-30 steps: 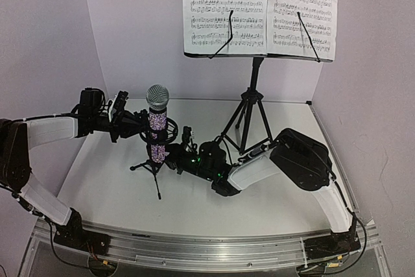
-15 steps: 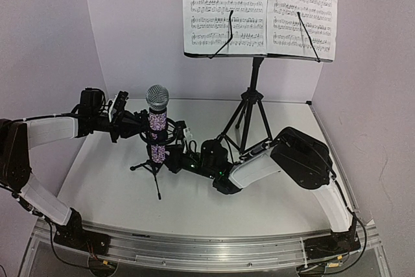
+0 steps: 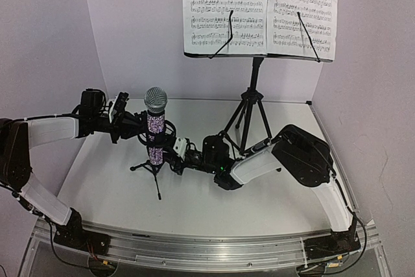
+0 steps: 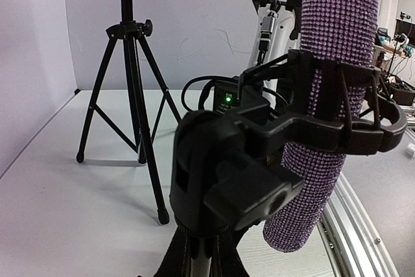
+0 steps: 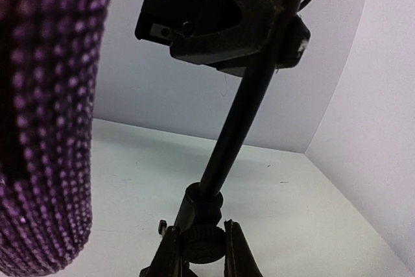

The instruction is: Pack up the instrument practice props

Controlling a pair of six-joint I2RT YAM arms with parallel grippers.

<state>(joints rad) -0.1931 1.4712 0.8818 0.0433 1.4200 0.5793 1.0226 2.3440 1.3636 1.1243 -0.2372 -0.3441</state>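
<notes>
Right gripper (image 3: 177, 150) nearer, just beside microphone (image 3: 155, 119) lower end; its opening unclear.

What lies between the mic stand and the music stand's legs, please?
The right gripper and its wrist lie there, pointing at the microphone in the mic stand, with the music stand beyond, as the top view shows.

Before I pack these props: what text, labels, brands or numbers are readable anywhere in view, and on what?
No text can be read in any view.
White sheet-music pages on the tall black perforated music stand: printed staves and notes only; any words are too small to read.
Glittery purple microphone with silver mesh head: no label visible.
Small black tripod mic stand: no marking visible.
</notes>
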